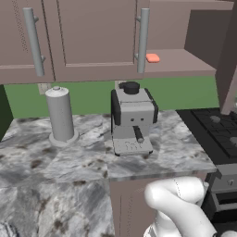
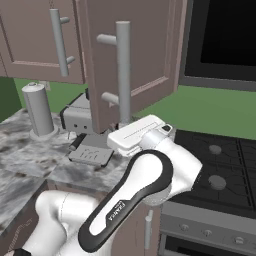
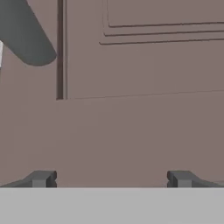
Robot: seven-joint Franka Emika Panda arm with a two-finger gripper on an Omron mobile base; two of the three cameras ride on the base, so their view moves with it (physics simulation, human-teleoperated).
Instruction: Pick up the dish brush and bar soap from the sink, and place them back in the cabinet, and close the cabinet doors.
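The gripper (image 3: 111, 178) faces the cabinet door (image 3: 144, 118) closely, fingers spread apart and empty. The bar soap (image 1: 152, 58) lies on the cabinet (image 1: 185, 65) shelf. Risk: a push landing off-centre may slide off, leaving the door ajar.

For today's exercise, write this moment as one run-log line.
gripper: open, facing cabinet door | bar soap: on cabinet shelf | door: open
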